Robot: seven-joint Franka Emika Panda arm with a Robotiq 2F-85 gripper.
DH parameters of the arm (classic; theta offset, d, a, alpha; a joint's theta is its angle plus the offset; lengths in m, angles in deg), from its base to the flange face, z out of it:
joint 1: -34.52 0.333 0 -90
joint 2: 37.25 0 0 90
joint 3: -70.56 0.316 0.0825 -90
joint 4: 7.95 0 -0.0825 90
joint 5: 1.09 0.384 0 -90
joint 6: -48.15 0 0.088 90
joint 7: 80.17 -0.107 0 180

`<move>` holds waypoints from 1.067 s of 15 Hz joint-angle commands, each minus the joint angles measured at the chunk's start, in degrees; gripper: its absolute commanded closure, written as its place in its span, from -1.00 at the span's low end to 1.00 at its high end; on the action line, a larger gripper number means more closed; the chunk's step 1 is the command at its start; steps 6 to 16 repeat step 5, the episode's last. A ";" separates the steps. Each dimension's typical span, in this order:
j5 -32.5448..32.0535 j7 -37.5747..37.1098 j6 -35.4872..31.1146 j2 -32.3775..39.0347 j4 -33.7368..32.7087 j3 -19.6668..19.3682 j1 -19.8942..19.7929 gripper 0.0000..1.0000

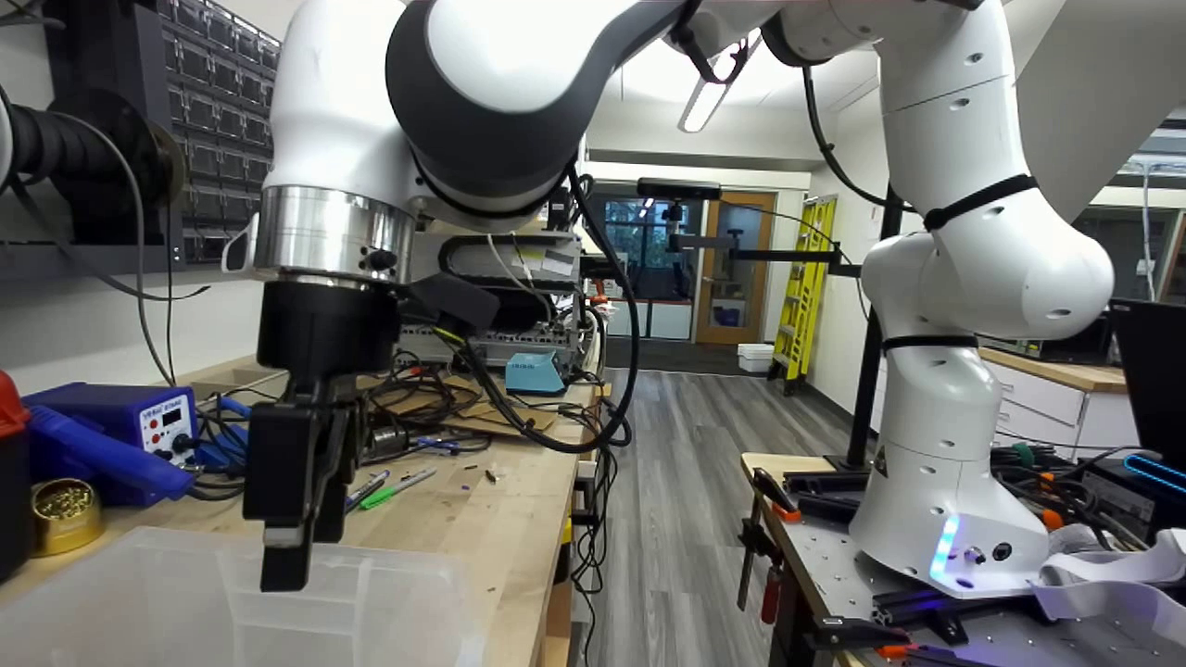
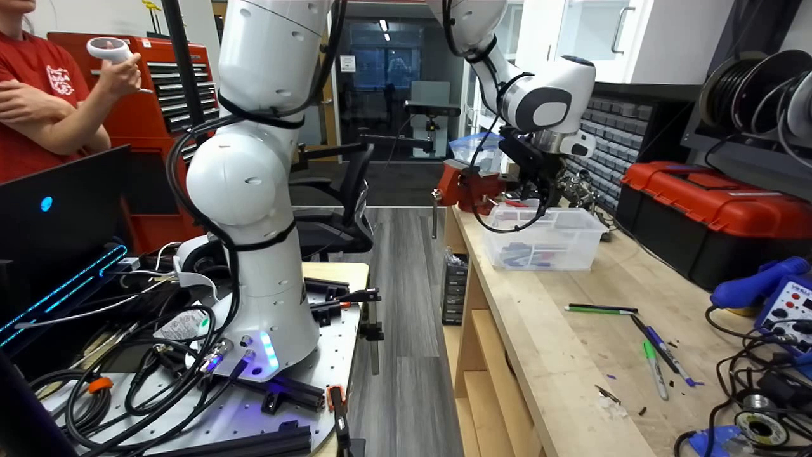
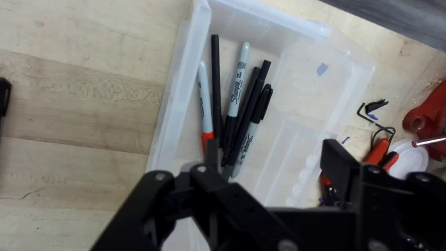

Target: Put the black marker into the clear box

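Markers [image 3: 238,87], black ones [image 3: 248,113] among them, are lying in the box [image 3: 179,94] while we are holding our gripper [image 3: 271,153] over it, fingers [image 3: 334,160] standing apart.

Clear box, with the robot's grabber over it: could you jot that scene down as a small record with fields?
Container: clear box, on a wooden workbench
Inside: Sharpie markers and slim black markers
Grabber: black gripper, open above the box
Outside the box: green marker and blue pen on the workbench
Nearby: person in red, holding a white controller
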 commanded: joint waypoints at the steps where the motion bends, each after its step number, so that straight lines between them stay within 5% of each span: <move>1: 0.16 0.78 0.03 -4.48 2.07 -0.47 -1.32 -1.00; 16: -1.79 0.14 0.25 -2.81 -0.15 -1.25 -0.88 -1.00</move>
